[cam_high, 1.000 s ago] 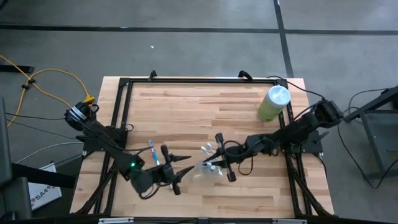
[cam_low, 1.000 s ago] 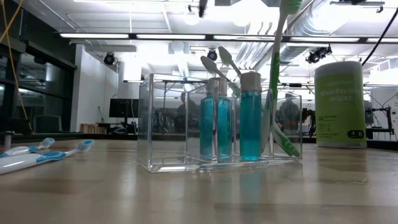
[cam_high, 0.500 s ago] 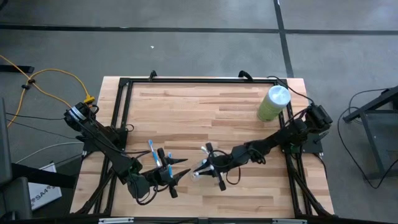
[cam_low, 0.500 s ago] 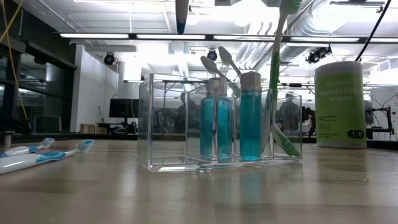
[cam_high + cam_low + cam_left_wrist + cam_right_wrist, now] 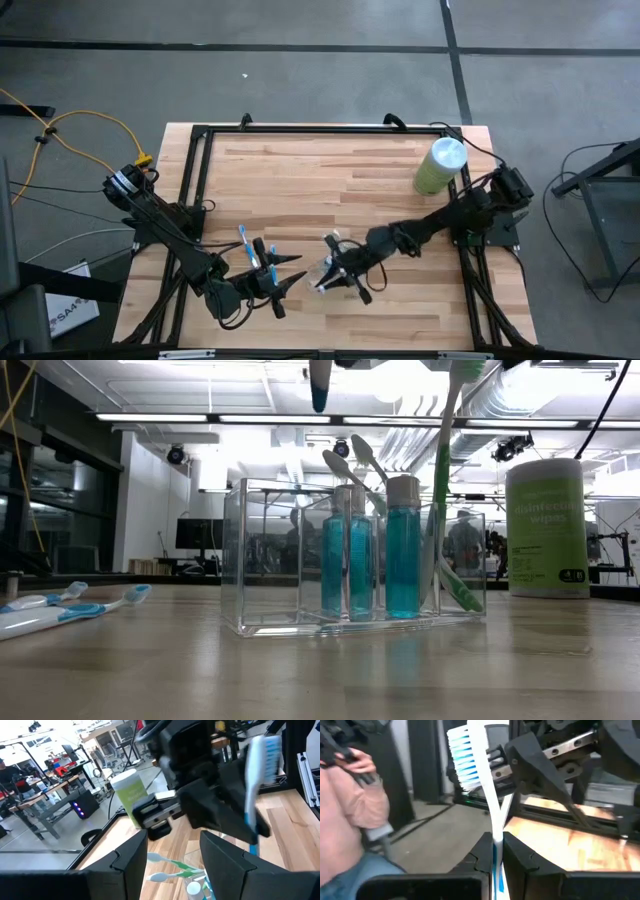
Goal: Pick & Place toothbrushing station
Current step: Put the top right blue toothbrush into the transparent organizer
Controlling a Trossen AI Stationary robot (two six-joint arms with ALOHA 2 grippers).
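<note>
Right gripper [image 5: 496,851]: fingers clamped on the handle of a white-and-blue toothbrush [image 5: 481,780], bristle end up, poised above the clear rectangular plastic toothbrushing station [image 5: 352,555]. Station directly beneath, on the pale wooden table [image 5: 330,175]; holds teal bottles [image 5: 403,555] and a green toothbrush [image 5: 448,490]. Left gripper [image 5: 172,862]: fingers apart, empty, just beside, facing the right one. Pale-green wipes cylinder [image 5: 440,166]: well behind, near the right arm's base.

The bench [image 5: 300,680] was seen to be pale, smooth wood strips with a soft sheen. On it, the toothbrushing station [image 5: 270,560] was clear, glossy plastic. Beside the station, the toothbrush [image 5: 485,795] was smooth white plastic with blue bristles, clamped in the matt black right pincer [image 5: 496,851].
</note>
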